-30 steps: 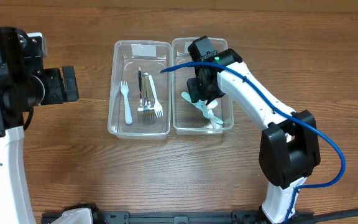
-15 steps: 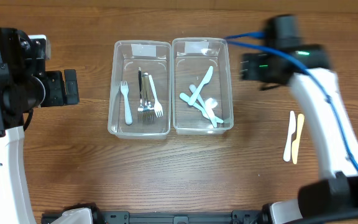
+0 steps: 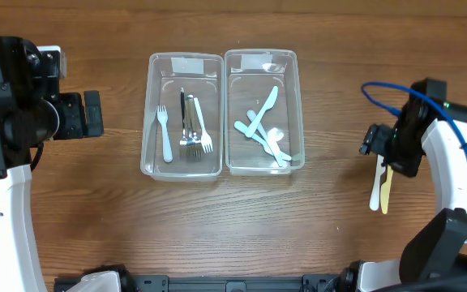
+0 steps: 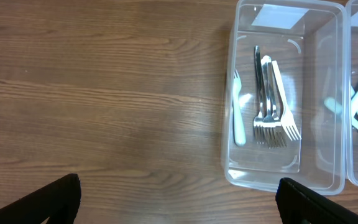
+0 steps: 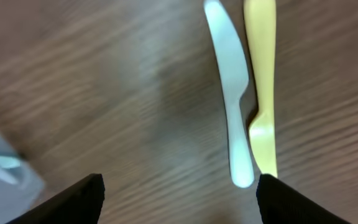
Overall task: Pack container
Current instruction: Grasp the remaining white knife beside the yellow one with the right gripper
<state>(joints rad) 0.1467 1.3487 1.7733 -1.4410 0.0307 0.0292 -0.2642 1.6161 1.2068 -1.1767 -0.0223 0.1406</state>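
Two clear plastic containers stand side by side. The left container (image 3: 147, 122) holds several forks (image 3: 191, 130), also in the left wrist view (image 4: 272, 99). The right container (image 3: 299, 97) holds several pale plastic knives (image 3: 263, 126). A white plastic knife (image 3: 375, 188) and a yellow plastic knife (image 3: 386, 193) lie side by side on the table at the right, also in the right wrist view (image 5: 232, 106) (image 5: 263, 93). My right gripper (image 3: 387, 150) is open and empty just above them (image 5: 179, 199). My left gripper (image 4: 179, 202) is open and empty, left of the containers.
The wooden table (image 3: 217, 227) carries everything. The right arm's blue cable (image 3: 383, 91) loops near the right edge. The left arm's body (image 3: 14, 105) stands at the far left.
My right arm has left the right container, empty, and swung to the right and down over the two loose knives. The left arm has not moved.
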